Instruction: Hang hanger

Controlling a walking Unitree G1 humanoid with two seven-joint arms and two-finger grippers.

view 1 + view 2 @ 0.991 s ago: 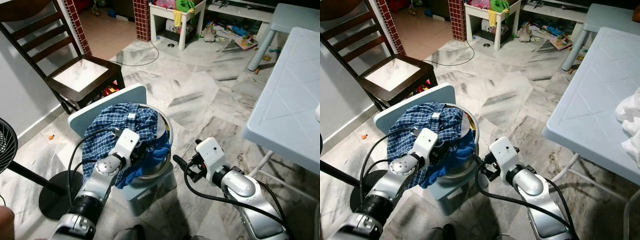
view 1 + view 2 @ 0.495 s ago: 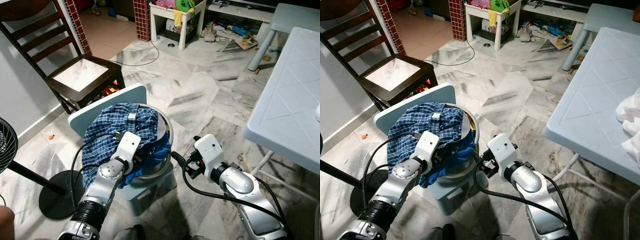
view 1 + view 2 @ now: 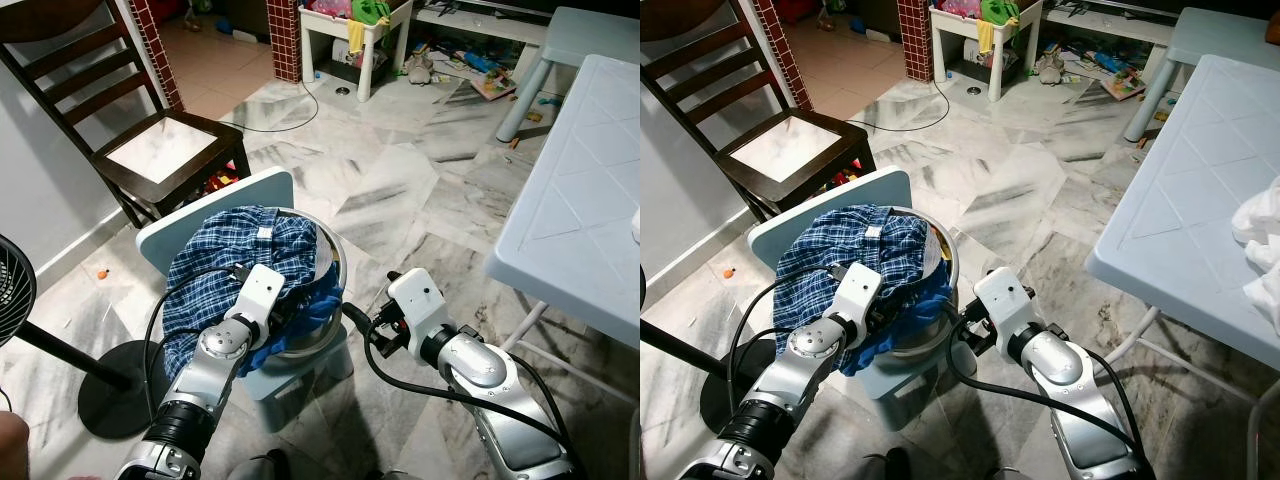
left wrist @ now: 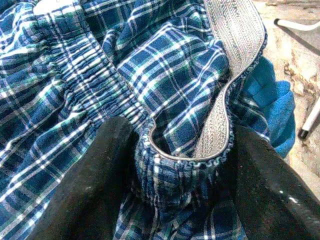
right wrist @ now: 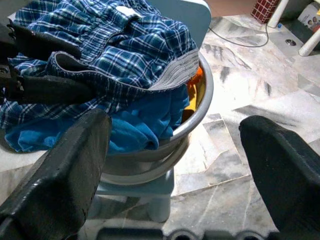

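A metal basin [image 3: 336, 266] heaped with laundry stands on a light blue stool [image 3: 215, 200]. A blue plaid pair of shorts [image 3: 235, 245] with a grey waistband [image 4: 235, 45] lies on top, over a plain blue cloth [image 5: 145, 120] and something orange [image 5: 195, 82]. My left gripper [image 4: 182, 165] is pushed into the plaid shorts, its fingers [image 4: 100, 170] apart with a fold of the waistband between them. My right gripper [image 3: 355, 318] hovers open just beside the basin's right rim, holding nothing. I see no hanger.
A dark wooden chair [image 3: 160, 150] stands behind the stool to the left. A floor fan's base [image 3: 120, 390] is at my left. A pale blue plastic table [image 3: 585, 220] with white cloth [image 3: 1260, 235] is on the right. Marble floor [image 3: 400, 190] lies ahead, toys beyond.
My left gripper has slid a little further along the plaid shorts. My right gripper has edged closer to the basin's rim.
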